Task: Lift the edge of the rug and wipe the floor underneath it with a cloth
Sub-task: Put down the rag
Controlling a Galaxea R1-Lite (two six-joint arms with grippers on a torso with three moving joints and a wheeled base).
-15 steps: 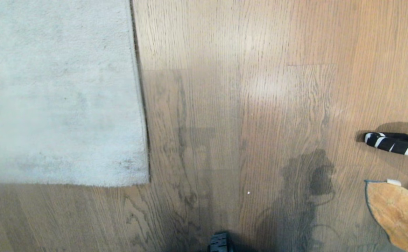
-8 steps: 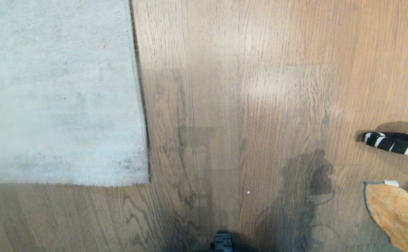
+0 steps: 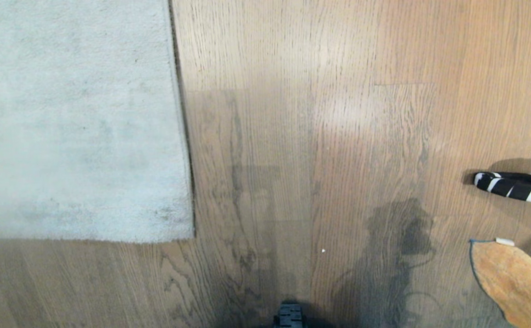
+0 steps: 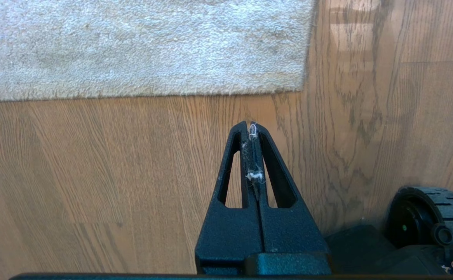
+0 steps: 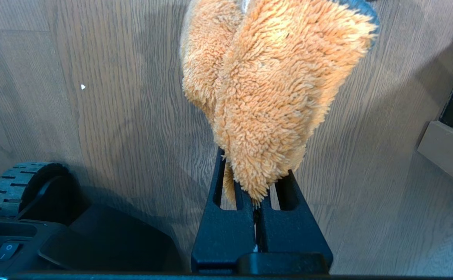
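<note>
Holding the orange-yellow microfibre cloth [image 5: 265,97] pinched between the closed fingers of the right gripper [image 5: 255,202], near right of scene; cloth bunched, hanging forward past the fingertips, dark trim and white tag [image 3: 504,241] showing in head view. Not yet touching the wood-plank floor [image 3: 338,136], as far as can be judged.

Left gripper [image 4: 253,126]: fingers pressed together, nothing gripped, only wisps of pale lint stuck along the seam. Pointing at bare planks just short of the near rug edge [image 4: 145,93], close to the square corner [image 3: 190,234].

Rug lying flat, far left of scene; right border running away from the robot, near border running across. Lift not yet started.

Judged needs for the step in hand:
- Spread the left fingers before approach; closed as now, no purchase on the pile.
- Come in low at the corner, one finger under the backing, one on top; corner likely the easiest spot to peel.
- Raise only enough to clear room for the cloth.
- Bring cloth leftward across open floor; watch the robot's own wheel [image 4: 428,214].

Striped black-and-white object [image 3: 507,186] at far right, well clear of the path.
</note>
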